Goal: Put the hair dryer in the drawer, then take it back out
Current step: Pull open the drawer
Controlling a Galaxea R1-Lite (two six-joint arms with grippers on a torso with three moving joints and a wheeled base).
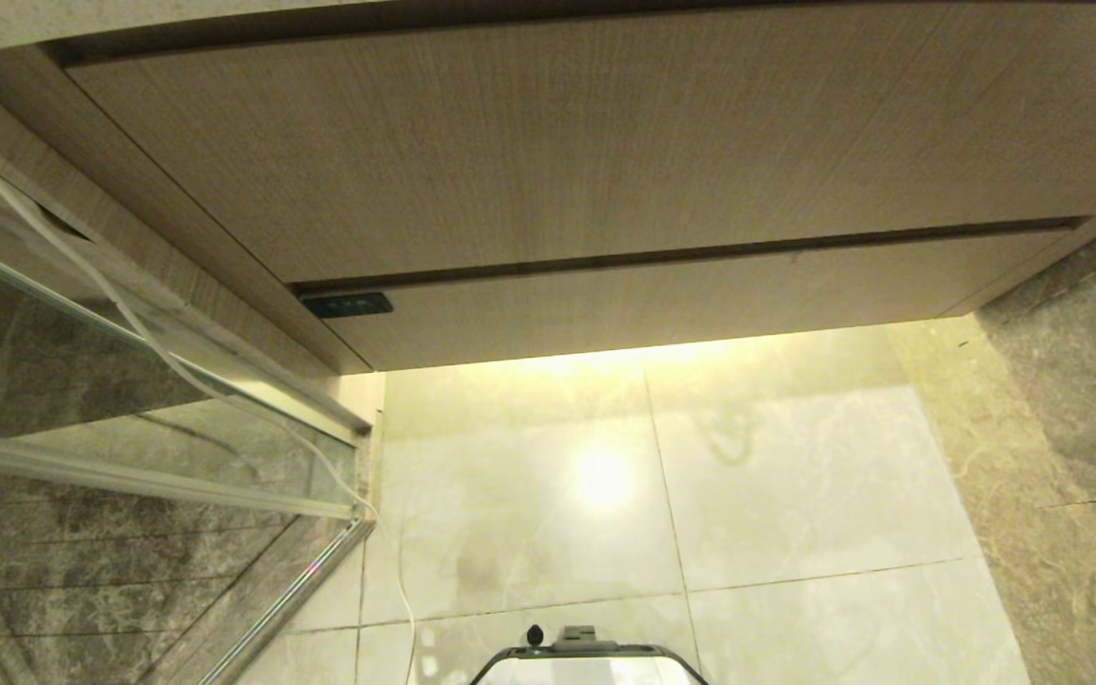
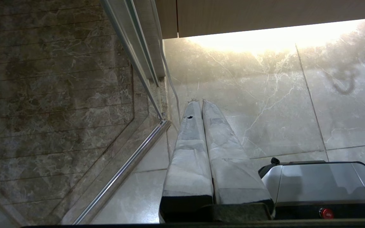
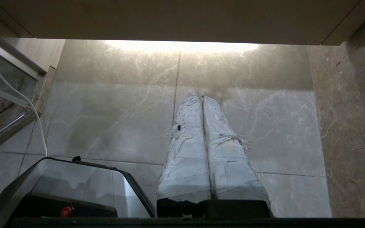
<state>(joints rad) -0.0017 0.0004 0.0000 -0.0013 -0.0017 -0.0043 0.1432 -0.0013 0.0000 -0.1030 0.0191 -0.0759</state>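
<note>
Head view looks down at a bathroom cabinet. The wide, shallow light wood-grain drawer (image 1: 681, 303) sits pushed flush, handleless front facing out, a small dark label (image 1: 347, 304) at its upper left corner. A taller wood-grain panel (image 1: 548, 143) stands directly above it, a thin dark gap between the two. Warm light glows from under the drawer onto the pale marble floor tiles (image 1: 795, 495).

The hair dryer shows in no view.

Left of the cabinet: a glass shower partition with metal frame (image 1: 129, 457); a thin white cord (image 1: 177, 366) runs down along it to the floor. Dark grey marble wall (image 1: 1071, 409) to the right.

Left hand (image 2: 197, 101): two white-wrapped fingers (image 2: 187, 152) pressed together, empty, hanging over the floor beside the partition's corner. Right hand (image 3: 202, 96): frayed white-wrapped fingers (image 3: 230, 158) likewise together, empty, over the floor tiles before the cabinet. The robot's grey base (image 1: 586, 661) lies between them, red button (image 2: 325, 213) on top.
</note>
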